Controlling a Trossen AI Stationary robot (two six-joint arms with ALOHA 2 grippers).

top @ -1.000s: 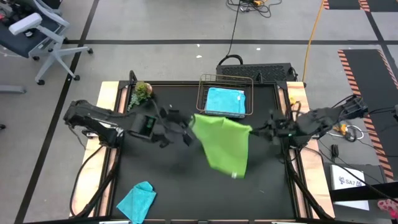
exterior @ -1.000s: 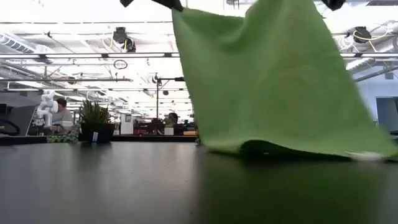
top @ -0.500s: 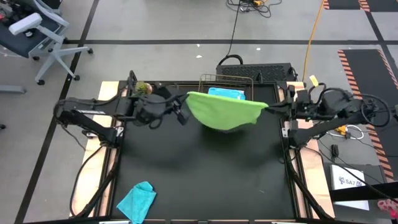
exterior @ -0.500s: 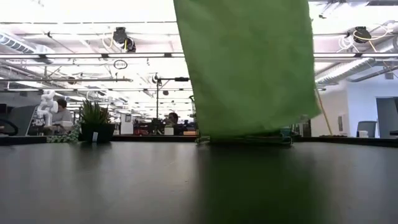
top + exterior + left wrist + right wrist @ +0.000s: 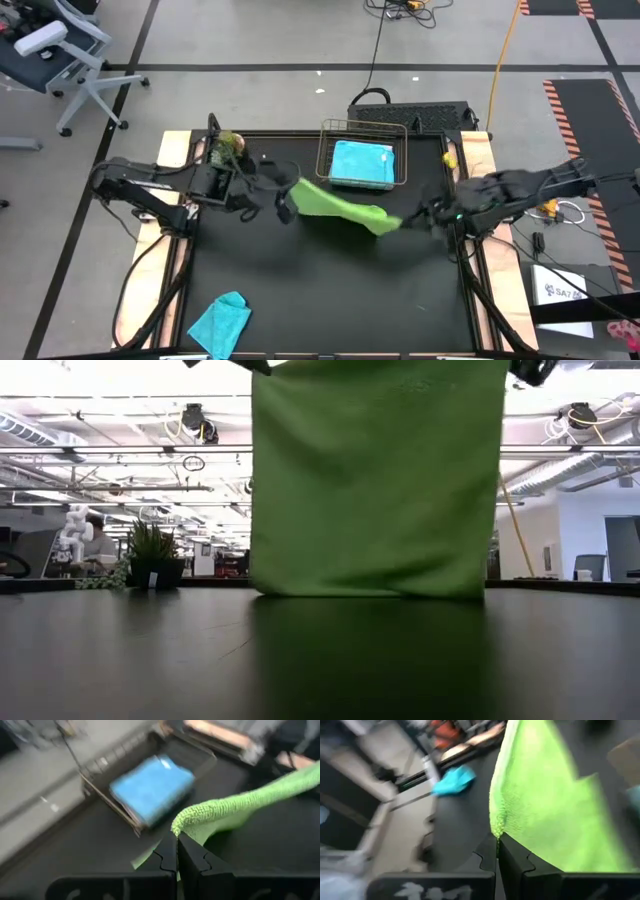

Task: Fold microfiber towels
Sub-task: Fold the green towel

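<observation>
The green towel (image 5: pixel 340 207) is pinched at its corners by the left gripper (image 5: pixel 285 206) and right gripper (image 5: pixel 412 220), hanging between them for folding.

Lighting: bright, even, from overhead; ceiling strip lights (image 5: pixel 120 450) blown out to white glare across the top of the low view. Shadows: soft dark patch on the table (image 5: pixel 300 290) beneath the lime green towel (image 5: pixel 340 207). Blur: heavy motion smear in both wrist views, background still readable; towel edges smeared in the high view.
</observation>
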